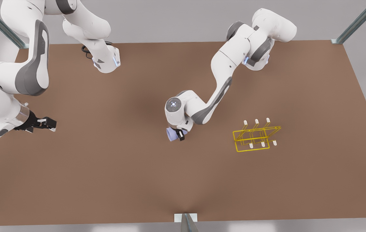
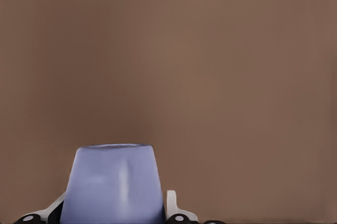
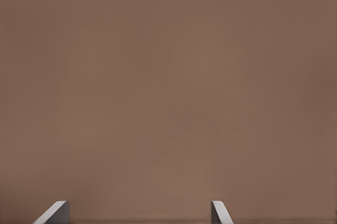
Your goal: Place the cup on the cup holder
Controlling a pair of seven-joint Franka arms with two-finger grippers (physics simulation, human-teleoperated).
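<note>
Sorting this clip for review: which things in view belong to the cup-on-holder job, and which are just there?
In the job:
- cup, between the left gripper fingers, near the table's middle
- cup holder, apart from the cup, toward the front view's right

Just there:
- right gripper, open, waiting at the front view's left
- brown table

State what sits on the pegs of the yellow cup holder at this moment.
Nothing: the cup holder has all its white-tipped pegs bare. The cup is apart from it, between the left gripper's jaws. The right gripper waits open. The cup's inside cannot be seen.
</note>
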